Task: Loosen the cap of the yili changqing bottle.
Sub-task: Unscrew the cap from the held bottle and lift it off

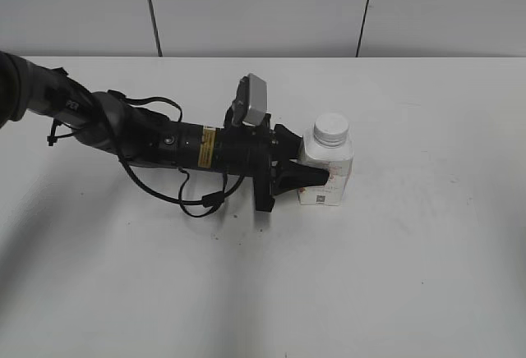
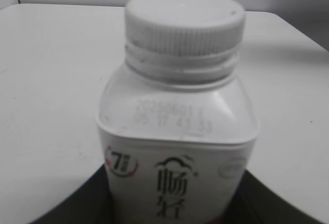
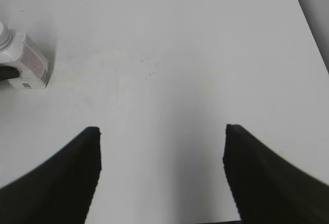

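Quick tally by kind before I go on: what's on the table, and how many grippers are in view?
Bottles: 1, the yili changqing bottle, upright on the table
Caps: 1, the cap, on the bottle's neck
Grippers: 2, the left gripper around the bottle's body, the right gripper open over bare table
Total: 4

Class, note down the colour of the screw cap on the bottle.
White, with a ribbed side; the cap shows best in the left wrist view.
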